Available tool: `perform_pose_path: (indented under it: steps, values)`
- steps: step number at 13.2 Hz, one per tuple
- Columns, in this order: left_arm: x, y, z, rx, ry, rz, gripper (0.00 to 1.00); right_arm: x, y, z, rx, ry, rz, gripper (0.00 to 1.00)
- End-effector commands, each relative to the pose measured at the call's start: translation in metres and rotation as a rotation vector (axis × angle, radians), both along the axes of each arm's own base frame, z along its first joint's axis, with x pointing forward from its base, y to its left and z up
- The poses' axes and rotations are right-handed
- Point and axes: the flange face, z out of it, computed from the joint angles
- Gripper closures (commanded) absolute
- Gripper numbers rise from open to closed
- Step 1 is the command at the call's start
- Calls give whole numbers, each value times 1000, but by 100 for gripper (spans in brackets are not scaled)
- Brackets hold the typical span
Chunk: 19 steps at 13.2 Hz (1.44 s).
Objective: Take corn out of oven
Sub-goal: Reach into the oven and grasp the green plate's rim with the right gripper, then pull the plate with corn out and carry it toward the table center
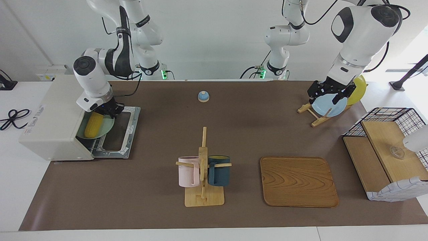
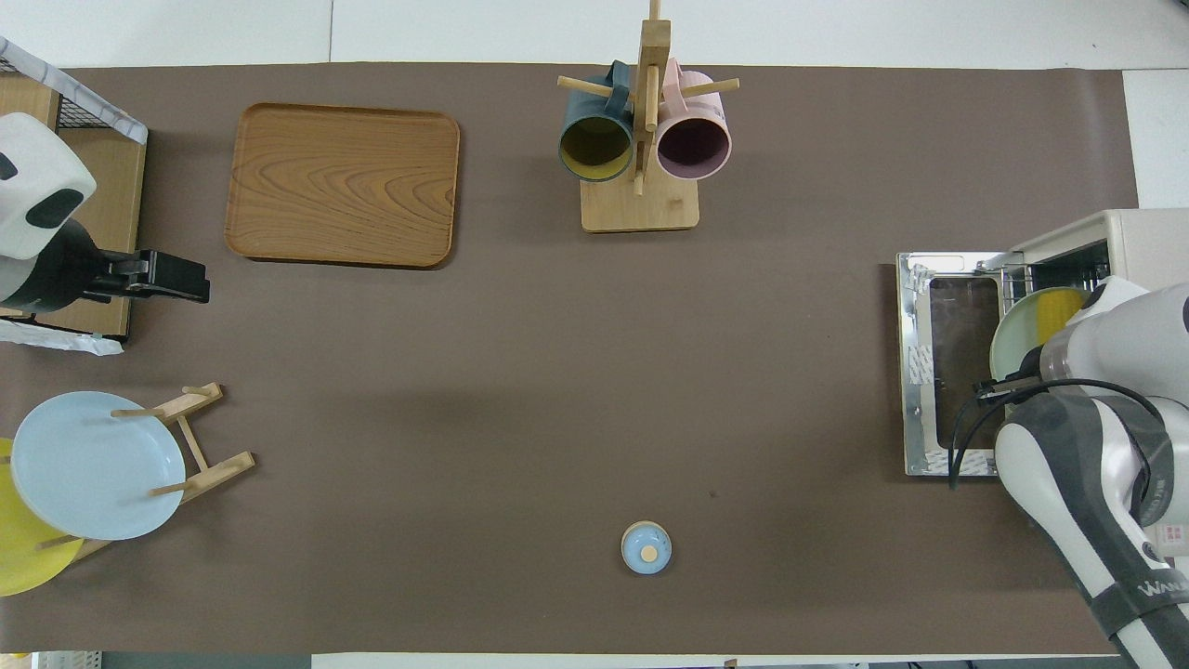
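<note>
At the right arm's end of the table stands the oven [image 1: 50,127], with its door [image 1: 128,134] folded down flat on the brown mat. The corn [image 1: 92,124] lies on a pale green plate [image 1: 107,127] in the oven's mouth. About half of this plate is hidden under the oven's roof, and the wire rack below it shows only as some thin bars. The right gripper [image 1: 108,109] is down at the end of the corn that is nearer to the robots, at the plate's rim. Its jaws are nearly together, but I cannot tell if it touches the corn. In the overhead view the arm hides it fully, and only a short yellow piece of the corn [image 2: 1059,311] shows.

Near the robots, at the middle of the table, sits a small blue bell [image 1: 203,96]. Farther from them is a wooden mug rack [image 1: 203,160] with a pink mug [image 1: 188,171] and a dark blue mug [image 1: 219,170]. Beside it, toward the left arm's end, lies a wooden tray [image 1: 297,180].

The left gripper [image 1: 329,95] waits in the air near a blue plate [image 1: 329,107] on a wooden stand [image 1: 316,118], jaws apart, holding nothing. A yellow plate [image 1: 360,86] is mostly hidden by the blue one. The wire basket [image 1: 394,112] is cut off by the picture's edge.
</note>
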Motion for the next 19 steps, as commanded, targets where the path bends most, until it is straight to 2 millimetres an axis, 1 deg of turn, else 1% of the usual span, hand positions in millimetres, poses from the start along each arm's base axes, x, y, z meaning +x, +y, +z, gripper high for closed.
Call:
perform_pose_path:
  steps: [1, 3, 5, 6, 7, 8, 9, 10, 13, 14, 15, 17, 18, 19]
  values:
    - [-4, 0, 0, -6, -11, -7, 0, 2, 18, 6, -20, 1, 67, 100]
    - [-4, 1, 0, -6, -11, -6, 0, 7, 42, 18, -27, 21, 108, 100]
    - [-4, 2, 0, -6, -10, -4, 0, 15, 72, 41, -38, 44, 146, 100]
    - [-4, 2, 0, -6, -11, -4, 0, 16, 91, 49, -48, 42, 140, 100]
    - [-4, 2, 1, -6, -13, -4, 0, 13, 117, 54, -59, 40, 135, 100]
    - [-4, 3, 0, -6, -11, -3, 0, 11, 139, 63, -70, 45, 132, 100]
    - [-4, 4, 1, -6, -13, -1, 0, 5, 172, 70, -89, 43, 131, 100]
    - [-3, 6, 1, -5, -13, 3, 0, 2, 196, 75, -121, 19, 115, 100]
    - [-3, 8, 1, -6, -14, 5, 0, -10, 240, 78, -130, -17, 141, 100]
    - [-3, 8, 0, -5, -13, 3, 0, -16, 266, 75, -132, -24, 165, 100]
    - [-3, 9, 0, -5, -13, 6, 0, -20, 290, 72, -139, -32, 147, 100]
    - [-3, 10, 0, -4, -13, 2, 0, -19, 348, 67, -148, -50, 112, 100]
    - [-3, 12, 0, -4, -13, 2, 0, -14, 363, 67, -139, -59, 89, 100]
    - [-3, 15, 0, -4, -14, -4, 0, -15, 375, 70, -132, -69, 83, 100]
